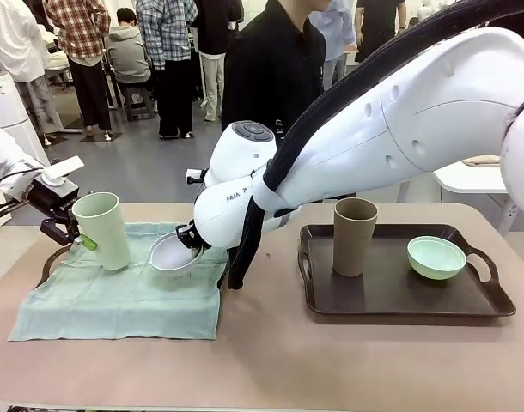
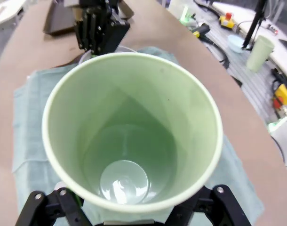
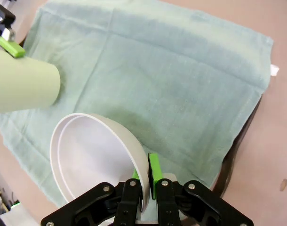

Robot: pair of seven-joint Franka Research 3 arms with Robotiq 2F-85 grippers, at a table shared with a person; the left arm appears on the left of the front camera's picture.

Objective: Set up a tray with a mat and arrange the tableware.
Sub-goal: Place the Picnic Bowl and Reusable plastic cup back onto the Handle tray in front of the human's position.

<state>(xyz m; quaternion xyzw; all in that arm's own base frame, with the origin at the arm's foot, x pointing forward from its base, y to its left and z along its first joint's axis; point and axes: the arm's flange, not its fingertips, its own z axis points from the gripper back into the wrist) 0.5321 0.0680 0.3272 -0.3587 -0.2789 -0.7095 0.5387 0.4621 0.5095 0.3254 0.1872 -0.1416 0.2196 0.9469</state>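
Front view: the left gripper (image 1: 76, 233) has its fingers clamped on the pale green cup (image 1: 103, 230), which stands nearly upright at the far left corner of the mat (image 1: 116, 300). Whether its base touches the cloth, I cannot tell. The right arm reaches across the middle. The right gripper (image 1: 191, 236) is closed on the rim of the white bowl (image 1: 170, 255), which is tipped on its side at the mat's far edge. At the table's right end the dark tray (image 1: 399, 296) carries the tan-brown cup (image 1: 354, 236), upright near its left edge, and the mint green bowl (image 1: 435, 257) toward its right.

Left wrist view: the camera looks straight down into the pale green cup (image 2: 131, 136), with the left gripper (image 2: 131, 215) clasping it from both sides.

Right wrist view: the right gripper (image 3: 146, 181) has its fingers together on the white bowl (image 3: 89, 160) – the rim is pinched between the pads – above the mat (image 3: 171, 80).
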